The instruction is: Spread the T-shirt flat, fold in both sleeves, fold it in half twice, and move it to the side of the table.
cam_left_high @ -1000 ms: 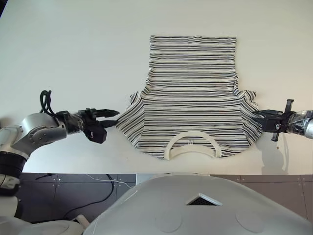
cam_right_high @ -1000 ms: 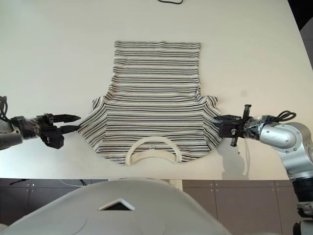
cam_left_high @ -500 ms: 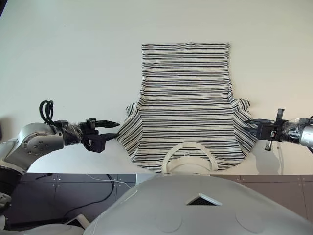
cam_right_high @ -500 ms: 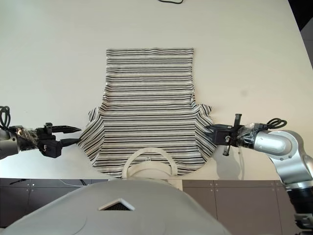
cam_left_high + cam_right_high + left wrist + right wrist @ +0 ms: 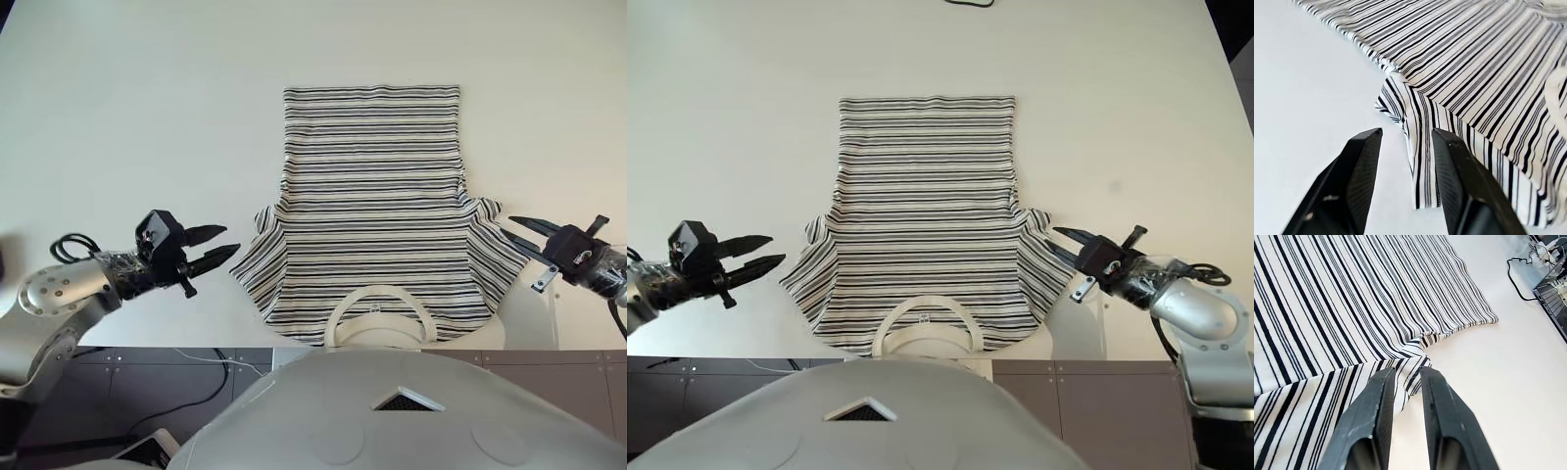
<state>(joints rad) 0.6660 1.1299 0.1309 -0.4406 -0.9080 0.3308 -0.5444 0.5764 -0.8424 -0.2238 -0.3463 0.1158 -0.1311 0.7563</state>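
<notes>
A black-and-white striped T-shirt (image 5: 372, 196) lies on the white table (image 5: 137, 117), its white collar (image 5: 377, 296) nearest me and its hem at the far end. Both sleeves are spread out from the body. My left gripper (image 5: 232, 240) is open, raised just off the left sleeve (image 5: 257, 255); the left wrist view has that sleeve's edge (image 5: 1418, 161) under the open left gripper (image 5: 1406, 134). My right gripper (image 5: 507, 226) is open beside the right sleeve (image 5: 490, 245), and in the right wrist view the right gripper (image 5: 1406, 372) hangs over the crumpled sleeve fold (image 5: 1418, 345).
The near table edge (image 5: 147, 345) runs close under the collar. A black cable (image 5: 970, 3) lies at the far edge, past the hem. Bare tabletop extends on both sides of the shirt.
The shirt slid toward me between the first two moments. Since then both grippers have lifted, tilted and drawn slightly outward from the sleeves; the shirt has stayed put.
</notes>
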